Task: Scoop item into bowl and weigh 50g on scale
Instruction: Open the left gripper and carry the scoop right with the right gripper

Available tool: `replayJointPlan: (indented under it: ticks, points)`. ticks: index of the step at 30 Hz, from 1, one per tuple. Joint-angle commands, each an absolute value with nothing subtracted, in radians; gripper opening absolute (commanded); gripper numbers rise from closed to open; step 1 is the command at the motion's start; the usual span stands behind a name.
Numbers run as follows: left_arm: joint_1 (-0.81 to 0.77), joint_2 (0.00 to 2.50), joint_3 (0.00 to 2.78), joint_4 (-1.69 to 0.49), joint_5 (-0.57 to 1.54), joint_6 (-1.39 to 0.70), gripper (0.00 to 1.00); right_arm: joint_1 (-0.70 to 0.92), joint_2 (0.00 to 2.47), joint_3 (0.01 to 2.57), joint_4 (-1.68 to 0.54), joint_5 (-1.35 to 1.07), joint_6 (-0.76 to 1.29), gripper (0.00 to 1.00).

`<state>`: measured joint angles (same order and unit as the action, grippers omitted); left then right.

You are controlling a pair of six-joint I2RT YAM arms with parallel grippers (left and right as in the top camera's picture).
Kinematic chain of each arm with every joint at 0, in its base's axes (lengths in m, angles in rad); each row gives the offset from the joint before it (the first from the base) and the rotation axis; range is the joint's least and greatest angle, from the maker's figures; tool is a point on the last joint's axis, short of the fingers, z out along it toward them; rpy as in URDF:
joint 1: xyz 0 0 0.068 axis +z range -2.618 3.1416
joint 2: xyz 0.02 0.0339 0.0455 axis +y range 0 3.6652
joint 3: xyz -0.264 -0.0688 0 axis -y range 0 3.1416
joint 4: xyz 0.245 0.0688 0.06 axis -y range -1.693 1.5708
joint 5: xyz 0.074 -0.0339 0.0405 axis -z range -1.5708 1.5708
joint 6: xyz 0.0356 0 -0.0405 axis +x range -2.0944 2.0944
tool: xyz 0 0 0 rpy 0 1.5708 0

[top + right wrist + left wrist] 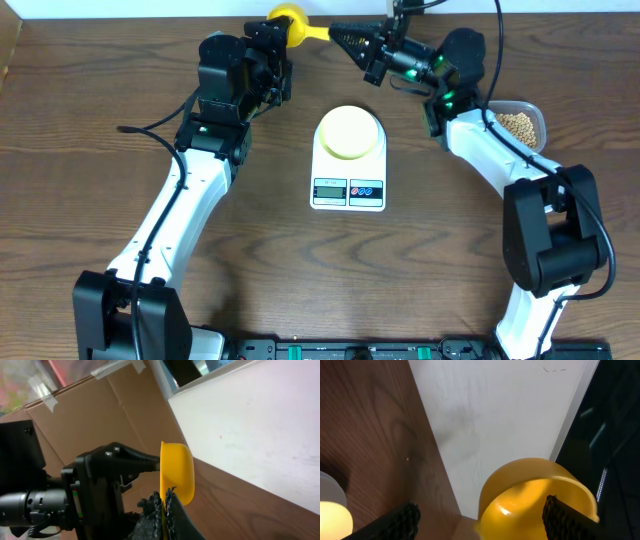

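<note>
The yellow scoop [288, 20] is up at the table's far edge, its cup toward the left arm. My right gripper [336, 35] is shut on the scoop's handle, and its fingers [172, 510] pinch the thin yellow strip below the cup [176, 472]. My left gripper [279, 40] is open, its two fingertips on either side of the scoop's cup [530, 497] without gripping it. The pale yellow-green bowl [348, 131] sits on the white scale [348, 190] at mid table. Tan beans [516, 124] lie in a clear container at the right. No beans show in the bowl.
The clear container [540, 118] stands beside the right arm's forearm. A white wall panel [510, 410] runs along the table's far edge behind the scoop. The left arm's wrist housing [95, 490] fills the space close to the right gripper.
</note>
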<state>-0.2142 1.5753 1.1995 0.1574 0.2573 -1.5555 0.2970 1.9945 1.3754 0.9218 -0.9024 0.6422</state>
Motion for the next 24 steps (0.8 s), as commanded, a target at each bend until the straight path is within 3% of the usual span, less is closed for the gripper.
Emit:
replayJointPlan:
  ticks: [1, 24]
  points:
    - [-0.216, 1.563, 1.226, 0.159, 0.262, -1.550, 0.80, 0.266, 1.998, 1.394, 0.923, -0.880, 0.607, 0.01]
    - [-0.215, 1.563, 1.226, 0.107, 0.261, -1.539, 0.81, 0.096, 1.997, 1.394, 0.833, -0.859, 0.685, 0.01]
